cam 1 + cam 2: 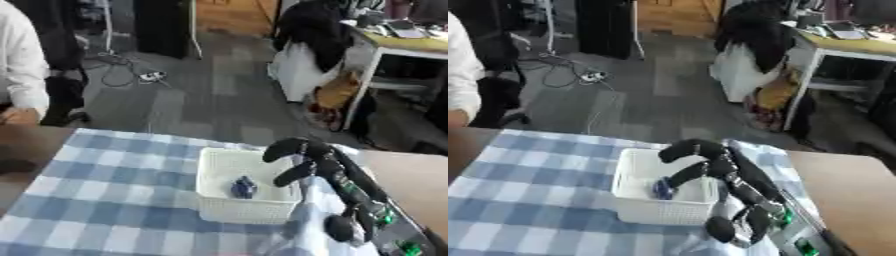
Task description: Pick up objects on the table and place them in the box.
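Cloth: a blue and white checked cloth (105, 200) covers the bench (416, 175), which shows bare and brown at the right side.
Right hand: the black right hand (306, 162) comes in from the lower right. Its fingers are curled over the right rim of the box and hold nothing that can be seen.
Box: a white box (223, 207) sits on the cloth, near the middle.
Thing in box: a small dark blue thing (243, 188) lies on the bottom of the box. Its shape is too blurry to name.
Floor: grey floor (210, 95) lies past the bench, with a cable and a plug strip (150, 76) on it.
Room: a white-legged desk (411, 45) stands far right, with a dark coat (315, 35) hung beside it.
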Robot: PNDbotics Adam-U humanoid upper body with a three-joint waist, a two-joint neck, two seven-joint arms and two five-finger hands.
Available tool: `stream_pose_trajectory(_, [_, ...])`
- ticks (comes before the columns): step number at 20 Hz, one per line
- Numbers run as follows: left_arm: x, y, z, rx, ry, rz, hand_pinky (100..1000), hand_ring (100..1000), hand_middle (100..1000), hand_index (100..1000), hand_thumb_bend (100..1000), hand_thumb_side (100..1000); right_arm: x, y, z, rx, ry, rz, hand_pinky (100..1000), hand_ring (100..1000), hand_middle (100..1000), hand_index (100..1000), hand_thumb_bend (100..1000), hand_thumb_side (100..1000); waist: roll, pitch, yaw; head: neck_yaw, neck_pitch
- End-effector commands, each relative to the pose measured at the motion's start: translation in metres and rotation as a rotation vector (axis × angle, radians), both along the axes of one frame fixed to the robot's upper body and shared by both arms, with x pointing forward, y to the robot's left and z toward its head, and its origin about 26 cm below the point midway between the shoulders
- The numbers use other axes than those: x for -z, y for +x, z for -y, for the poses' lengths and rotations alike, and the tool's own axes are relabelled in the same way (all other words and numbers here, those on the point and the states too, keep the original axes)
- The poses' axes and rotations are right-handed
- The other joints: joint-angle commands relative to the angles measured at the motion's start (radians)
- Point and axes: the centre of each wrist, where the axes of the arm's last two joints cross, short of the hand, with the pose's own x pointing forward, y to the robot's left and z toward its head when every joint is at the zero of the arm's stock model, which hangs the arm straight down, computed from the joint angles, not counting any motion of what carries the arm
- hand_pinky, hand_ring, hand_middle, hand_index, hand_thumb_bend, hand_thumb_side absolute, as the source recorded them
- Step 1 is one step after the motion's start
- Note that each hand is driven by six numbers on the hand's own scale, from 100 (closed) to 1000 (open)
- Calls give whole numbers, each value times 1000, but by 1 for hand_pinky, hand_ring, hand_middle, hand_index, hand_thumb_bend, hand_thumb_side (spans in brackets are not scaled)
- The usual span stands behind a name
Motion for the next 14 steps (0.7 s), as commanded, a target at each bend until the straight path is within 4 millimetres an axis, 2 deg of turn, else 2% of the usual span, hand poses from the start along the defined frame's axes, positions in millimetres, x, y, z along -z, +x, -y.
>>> stream_pose_trajectory(1, [-6,-2,-8,-33,13,26,712,576,937,724,100,786,-13,-24,-10,-62,75,-21,790,766,816,751,331,1000,13,-22,-16,23,36])
stream_pose_trajectory(4, [-3,-3,-13,-60,10,20,711,576,936,725,100,785,-6,-34,-16,-113,133,-97,776,766,810,766,310,1000,26,-30,-42,39,76])
stream_pose_trajectory(10, [2,-4,-21,-103,19,8,711,578,934,725,100,784,-1,-35,-19,-235,146,-164,738,752,798,767,247,1000,33,-42,-73,66,165])
stream_pose_trajectory(14, [4,-5,-23,-110,22,5,711,578,934,725,100,783,0,-35,-19,-296,161,-215,718,744,789,766,194,1000,34,-44,-81,75,176])
